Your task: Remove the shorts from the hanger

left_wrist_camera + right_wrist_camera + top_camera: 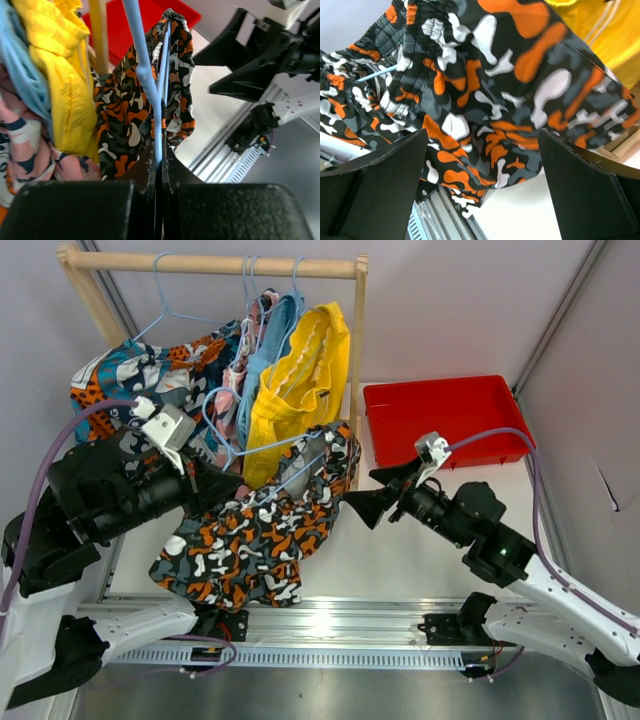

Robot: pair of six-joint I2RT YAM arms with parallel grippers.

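We count five pairs of shorts, one rack [210,262], one tray [445,425] and two claws. Four pairs hang on the rack: teal shorts [140,375] at its left end, then pink shorts [240,370], blue shorts [275,340], and yellow shorts [300,380] by its right post. We count four hooks [250,275] over its rail. The fifth pair, camo shorts [250,540], is off the rail, hanging in front of the rack on a blue hanger [141,65]. The left claw [159,165] is pressed together, pinching that hanger's wire, in front of the rack's left half. The right claw [360,488] is spread wide in front of the rack's right post, just beside the camo shorts. Cloth fills the space ahead of its fingers; whether it touches we cannot tell. The tray sits right of the rack, red floor showing.
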